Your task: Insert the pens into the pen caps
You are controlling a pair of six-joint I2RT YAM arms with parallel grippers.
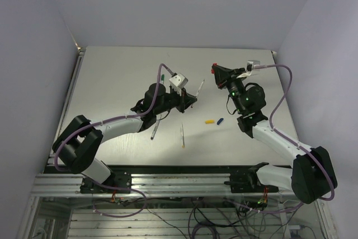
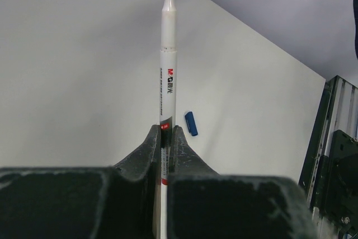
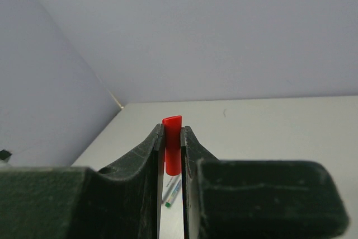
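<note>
My left gripper (image 1: pixel 192 98) (image 2: pixel 166 130) is shut on a white pen (image 1: pixel 199 88) (image 2: pixel 169 54) with a red tip. The pen sticks out past the fingertips, above the table and pointing toward the right arm. My right gripper (image 1: pixel 215 70) (image 3: pixel 173 131) is shut on the red cap (image 1: pixel 212 70) (image 3: pixel 173 145), held upright between the jaws above the table. Pen and cap are apart. A yellow cap (image 1: pixel 210 121) and a blue cap (image 1: pixel 220 121) (image 2: pixel 191 123) lie side by side on the table. Loose pens lie at the centre (image 1: pixel 182 136) and under the left arm (image 1: pixel 154 129).
A green-tipped pen (image 1: pixel 161 77) (image 3: pixel 174 192) lies on the table behind the left wrist. The table's metal rail runs along the front. Grey walls close in the table on the far side and both flanks. Cables loop from both wrists.
</note>
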